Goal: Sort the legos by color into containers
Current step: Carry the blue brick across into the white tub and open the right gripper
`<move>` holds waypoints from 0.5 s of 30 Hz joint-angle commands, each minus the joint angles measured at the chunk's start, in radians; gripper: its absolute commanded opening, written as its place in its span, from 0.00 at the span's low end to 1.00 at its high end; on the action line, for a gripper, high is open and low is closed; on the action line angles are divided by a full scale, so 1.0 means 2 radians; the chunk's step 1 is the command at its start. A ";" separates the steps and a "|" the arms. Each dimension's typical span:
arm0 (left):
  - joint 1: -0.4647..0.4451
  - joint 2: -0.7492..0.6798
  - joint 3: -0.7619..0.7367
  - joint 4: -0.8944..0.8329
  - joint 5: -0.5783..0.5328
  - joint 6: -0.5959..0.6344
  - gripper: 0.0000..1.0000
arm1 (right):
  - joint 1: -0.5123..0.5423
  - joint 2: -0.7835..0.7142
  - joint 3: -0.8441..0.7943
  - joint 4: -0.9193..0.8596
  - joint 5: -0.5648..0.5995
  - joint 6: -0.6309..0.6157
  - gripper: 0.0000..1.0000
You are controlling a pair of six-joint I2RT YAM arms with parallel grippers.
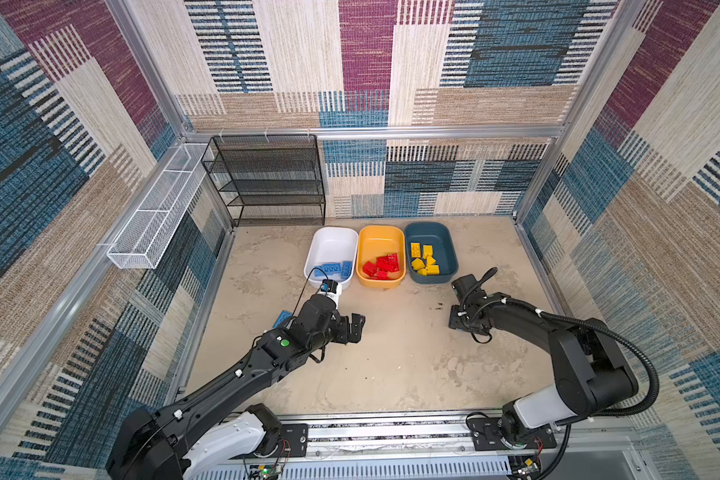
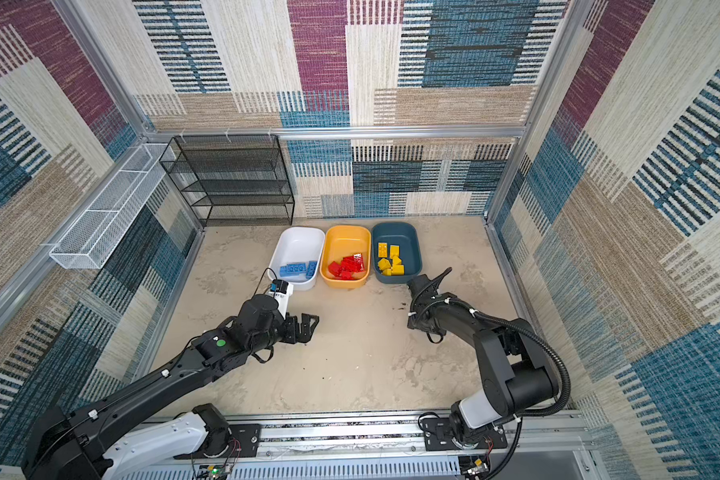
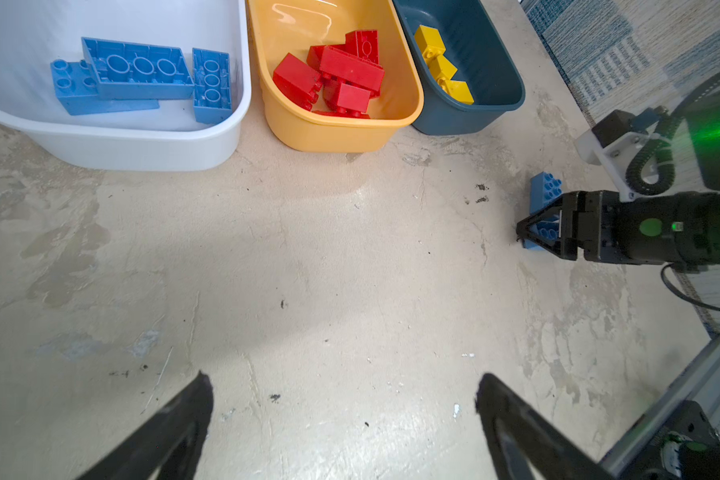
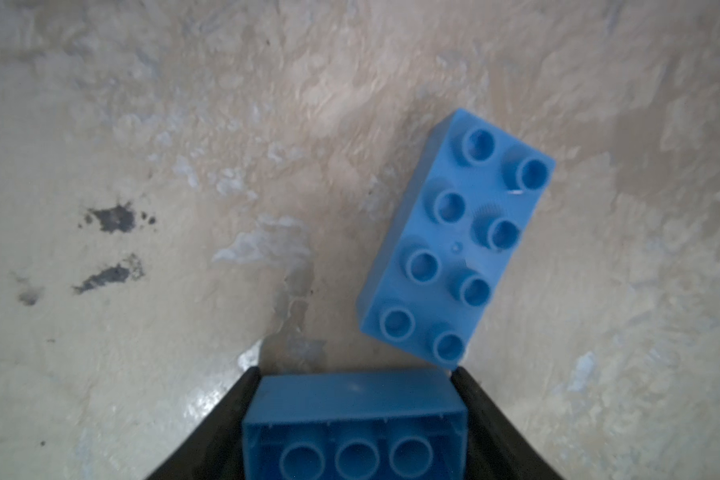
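My right gripper (image 4: 354, 374) is shut on a blue lego (image 4: 354, 415) lying hollow side up, low over the floor in front of the teal container (image 1: 427, 228). A second blue lego (image 4: 458, 237) lies studs up just beyond it. In the left wrist view the right gripper (image 3: 528, 235) shows side-on with both bricks. My left gripper (image 3: 344, 395) is open over bare floor in front of the white container (image 1: 333, 235). Blue legos (image 1: 332, 269) lie in the white container, red legos (image 1: 383, 266) in the yellow-orange container (image 1: 381, 232), and yellow legos (image 1: 425, 262) in the teal one.
Another blue lego (image 1: 282, 319) lies on the floor left of my left arm, partly hidden by it. A black mesh rack (image 1: 267, 183) stands at the back left. A white wire basket (image 1: 159, 208) hangs on the left wall.
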 commanded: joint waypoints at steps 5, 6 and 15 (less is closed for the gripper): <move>0.002 0.023 0.015 0.003 0.004 0.005 0.99 | 0.000 -0.026 0.002 0.003 -0.003 -0.034 0.55; 0.002 0.026 0.019 0.000 0.006 0.001 0.99 | 0.000 -0.032 0.004 0.000 -0.005 -0.037 0.55; 0.002 0.006 0.077 -0.058 0.023 -0.024 0.99 | 0.004 -0.142 0.043 -0.003 -0.061 -0.067 0.58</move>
